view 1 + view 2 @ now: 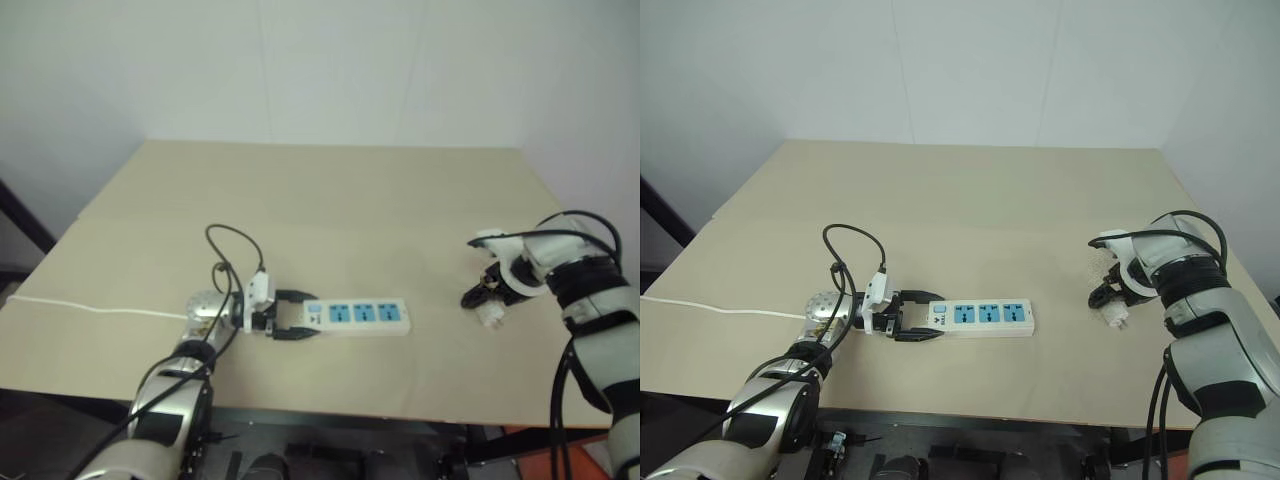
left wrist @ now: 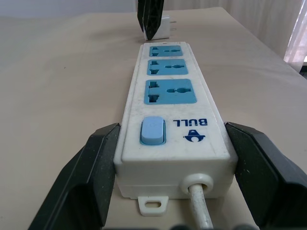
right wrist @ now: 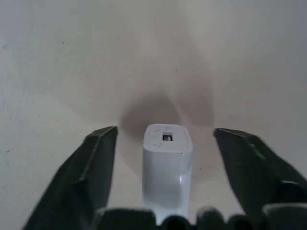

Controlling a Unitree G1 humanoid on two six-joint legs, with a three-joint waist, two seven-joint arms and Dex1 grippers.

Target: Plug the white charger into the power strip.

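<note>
The white charger (image 3: 167, 163) lies on the table (image 1: 330, 190) at the right, well apart from the power strip (image 1: 358, 316) at the near middle. To grasp it well, the fingers should close squarely on its two flat sides, keeping it centred. The right gripper (image 3: 165, 191) straddles it half open, fingers clear of both sides; the left gripper (image 2: 165, 177) clamps the strip's switch end

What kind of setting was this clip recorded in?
Probably a lab or test room: a bare tan table against plain white walls, with just a power strip and a charger laid out.
</note>
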